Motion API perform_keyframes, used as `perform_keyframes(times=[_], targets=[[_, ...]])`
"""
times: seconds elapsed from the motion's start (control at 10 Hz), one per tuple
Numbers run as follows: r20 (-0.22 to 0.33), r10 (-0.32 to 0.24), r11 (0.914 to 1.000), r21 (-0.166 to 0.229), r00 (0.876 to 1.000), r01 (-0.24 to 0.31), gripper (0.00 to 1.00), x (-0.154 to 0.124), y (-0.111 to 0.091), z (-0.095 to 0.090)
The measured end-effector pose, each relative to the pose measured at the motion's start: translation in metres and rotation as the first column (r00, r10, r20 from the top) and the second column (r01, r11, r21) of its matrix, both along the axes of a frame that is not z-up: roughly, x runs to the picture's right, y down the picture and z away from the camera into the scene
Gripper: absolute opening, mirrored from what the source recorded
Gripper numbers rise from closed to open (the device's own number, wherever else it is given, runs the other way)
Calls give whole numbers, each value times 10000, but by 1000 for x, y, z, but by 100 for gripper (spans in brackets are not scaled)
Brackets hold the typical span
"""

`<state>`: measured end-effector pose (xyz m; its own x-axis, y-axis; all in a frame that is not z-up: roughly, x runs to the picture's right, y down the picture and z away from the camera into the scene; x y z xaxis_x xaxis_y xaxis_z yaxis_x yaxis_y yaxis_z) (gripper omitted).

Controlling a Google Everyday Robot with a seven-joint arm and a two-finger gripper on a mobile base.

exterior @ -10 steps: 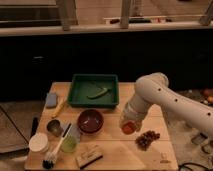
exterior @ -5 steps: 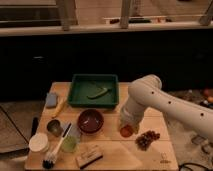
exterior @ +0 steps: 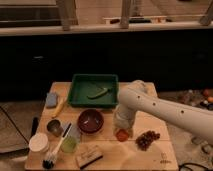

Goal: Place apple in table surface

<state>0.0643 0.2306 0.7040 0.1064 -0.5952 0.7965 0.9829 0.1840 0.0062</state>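
A white cup (exterior: 38, 142), a brush (exterior: 50, 160) and a blue sponge (exterior: 51, 100) sit on the left of the desk (exterior: 150, 159), all hard to make out. Next come a dark red bowl (exterior: 91, 121) and, behind it, a green tray (exterior: 94, 82). The apple (exterior: 122, 135) is just right of the bowl, low over the desk. Its top is covered by the end effector (exterior: 122, 128), which is closed on it. Grapes (exterior: 147, 139) lie near on the right, under the white arm (exterior: 165, 107).

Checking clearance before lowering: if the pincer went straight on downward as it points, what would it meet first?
The light tan wooden table surface, touched first by the small orange-red apple held in the pincer; depth unclear.
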Motion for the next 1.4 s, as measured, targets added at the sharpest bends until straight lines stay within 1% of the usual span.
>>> perform_keyframes(times=[0.1,0.2,0.3,0.4,0.5,0.6,0.8,0.9,1.1,1.2,1.3,1.4], targets=[[-94,-70,9999,-149,9999,69,0,-4,7,7],[-288,-171,9985,-523,9994,156,0,-9,22,20],[-392,-177,9970,-756,9991,147,0,-10,31,26],[-456,-164,9959,-894,9988,122,0,-11,37,30],[-552,-119,9948,-1021,9984,62,2,-11,42,32],[-708,-24,9932,-1159,9975,-59,13,-10,47,35],[-812,98,9918,-1259,9966,-200,31,-10,51,36],[-863,146,9909,-1318,9962,-259,42,-10,53,36],[-894,159,9899,-1387,9959,-283,58,-10,56,37],[-917,163,9894,-1421,9956,-293,71,-10,58,37],[-939,159,9891,-1444,9955,-294,79,-10,59,37],[-954,154,9890,-1452,9953,-292,80,-9,60,36]])
